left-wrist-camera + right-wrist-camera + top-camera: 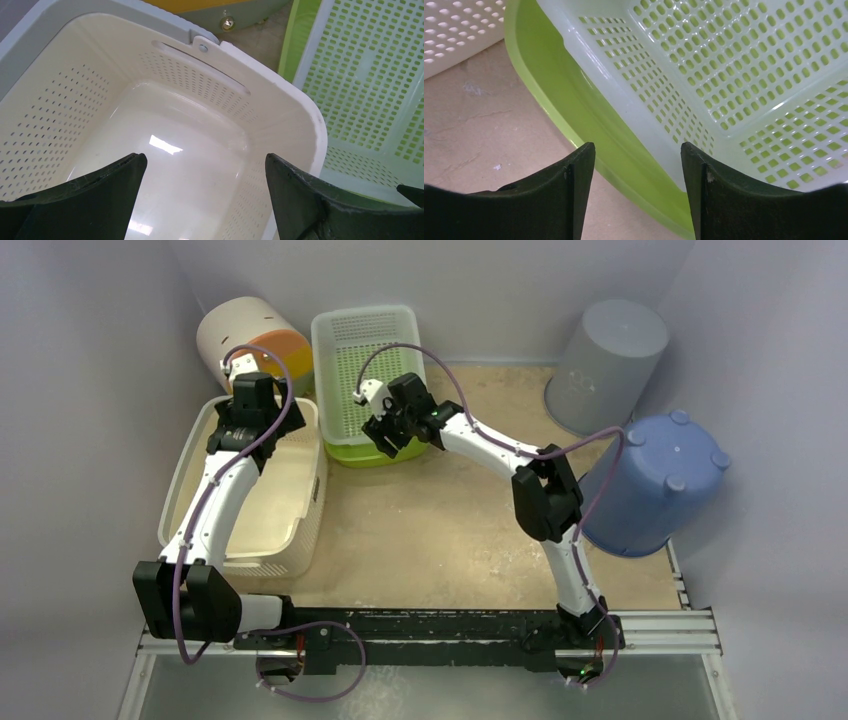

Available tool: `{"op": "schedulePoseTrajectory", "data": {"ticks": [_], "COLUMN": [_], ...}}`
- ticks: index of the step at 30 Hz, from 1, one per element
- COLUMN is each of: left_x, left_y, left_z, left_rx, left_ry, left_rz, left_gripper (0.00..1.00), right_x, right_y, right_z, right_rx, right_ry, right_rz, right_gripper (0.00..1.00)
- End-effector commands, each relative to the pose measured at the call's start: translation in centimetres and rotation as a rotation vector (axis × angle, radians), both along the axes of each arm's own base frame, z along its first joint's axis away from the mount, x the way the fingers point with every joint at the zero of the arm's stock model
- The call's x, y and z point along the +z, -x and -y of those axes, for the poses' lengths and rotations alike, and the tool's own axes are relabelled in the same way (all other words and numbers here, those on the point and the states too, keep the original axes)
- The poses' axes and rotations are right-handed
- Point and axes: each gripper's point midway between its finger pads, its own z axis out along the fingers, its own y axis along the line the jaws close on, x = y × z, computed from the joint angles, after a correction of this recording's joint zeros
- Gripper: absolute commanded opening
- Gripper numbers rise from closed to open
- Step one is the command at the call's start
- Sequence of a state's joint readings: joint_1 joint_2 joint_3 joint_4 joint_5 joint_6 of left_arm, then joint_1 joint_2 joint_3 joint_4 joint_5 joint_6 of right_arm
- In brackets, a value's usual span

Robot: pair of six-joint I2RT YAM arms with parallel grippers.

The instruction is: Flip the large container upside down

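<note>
The large cream perforated container (296, 540) stands upright and empty at the left of the table. My left gripper (252, 390) hovers open over its far end. In the left wrist view the open gripper (205, 165) looks down into the container, with its far right rim (300, 100) and handle slot ahead. My right gripper (388, 438) is open at the near right edge of the green tub (365, 455). In the right wrist view the green rim (589, 110) runs between the open fingers (638, 150), not gripped.
A white perforated tray (365, 335) sits nested in the green tub. An orange and cream bucket (250, 335) lies on its side at the back left. A grey bucket (605, 365) and a blue bucket (655, 480) lean at the right wall.
</note>
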State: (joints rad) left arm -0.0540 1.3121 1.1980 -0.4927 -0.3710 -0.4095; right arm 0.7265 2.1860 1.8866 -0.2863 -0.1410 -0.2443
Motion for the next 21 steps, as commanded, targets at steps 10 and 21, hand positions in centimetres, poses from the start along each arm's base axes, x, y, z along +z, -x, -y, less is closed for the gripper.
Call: {"op": "schedulePoseTrajectory", "data": {"ticks": [10,21], "left_x": [1.8,2.0], "left_y": [-0.1,0.2], "left_z": [-0.3,-0.5], "left_rx": [0.011,0.014], "left_ry": [0.003,-0.004], "left_rz": [0.067,0.069], "left_gripper": [0.91,0.91], "right_x": [0.5,-1.2], "right_y": [-1.8,-2.5], "right_z": [-0.5,-0.5], "right_rx": [-0.008,-0.061], "right_ry": [0.012,0.014], "right_rz": [0.091,0.064], "right_gripper": [0.67,0.53]}}
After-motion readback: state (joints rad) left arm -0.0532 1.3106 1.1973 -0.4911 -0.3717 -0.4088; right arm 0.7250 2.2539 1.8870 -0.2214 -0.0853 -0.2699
